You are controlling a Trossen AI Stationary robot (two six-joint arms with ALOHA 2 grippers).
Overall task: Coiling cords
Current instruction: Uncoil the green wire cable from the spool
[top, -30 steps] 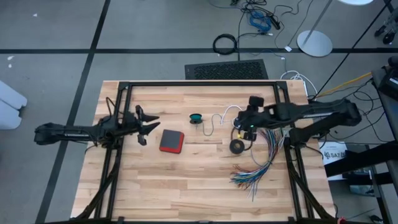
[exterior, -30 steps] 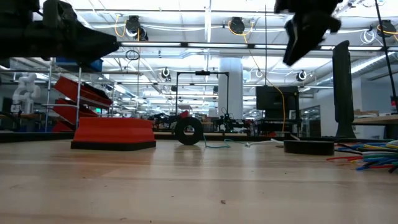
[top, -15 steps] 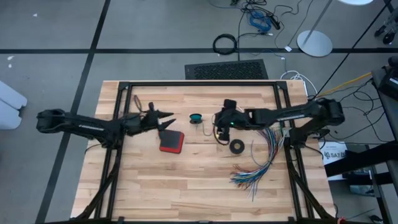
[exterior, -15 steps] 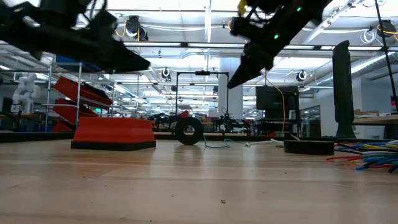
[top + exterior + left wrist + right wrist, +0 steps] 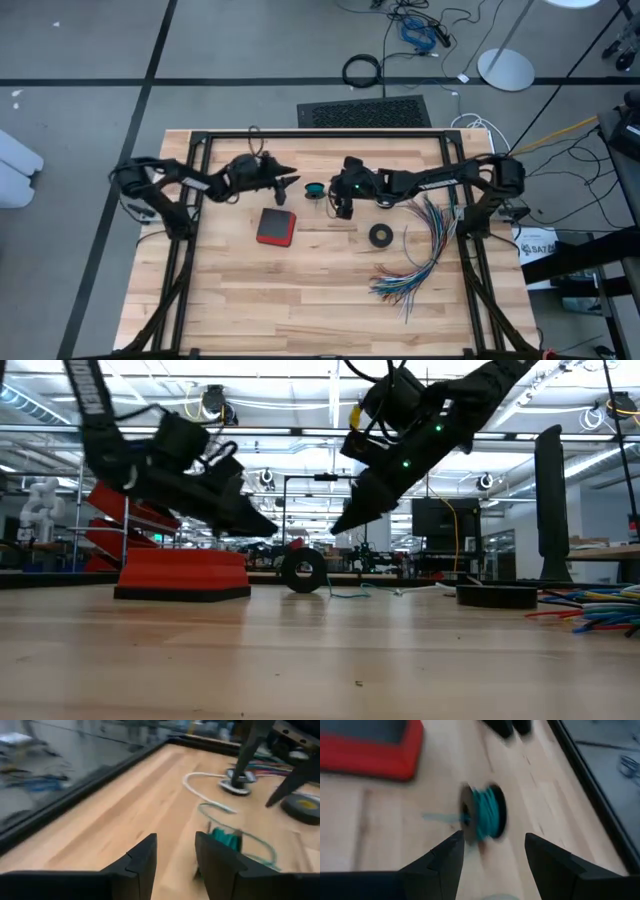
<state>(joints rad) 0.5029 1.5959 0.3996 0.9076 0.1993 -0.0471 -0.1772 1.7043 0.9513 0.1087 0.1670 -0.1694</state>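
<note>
Teal-green cord (image 5: pixel 482 815) is mostly wound on a small dark spool with round flanges, lying on the pale wood-plank worktop (image 5: pixel 300 290) near the back middle; a loose thin tail (image 5: pixel 250 842) loops off it. White cord (image 5: pixel 202 787) curves in a smooth arc to a small round black-and-white piece (image 5: pixel 235 785), just right of the spool. Left end effector (image 5: pixel 285 185) hangs just left of the spool, fingers parted, gripping nothing. Right end effector (image 5: pixel 340 205) hovers just right of the spool, fingers partly open, empty. Red flat square box (image 5: pixel 276 227) with dark top sits in front of the spool. Black tape-like ring (image 5: pixel 381 235) lies flat to the right; fanned multicoloured wires (image 5: pixel 415 265) spread beyond it.
</note>
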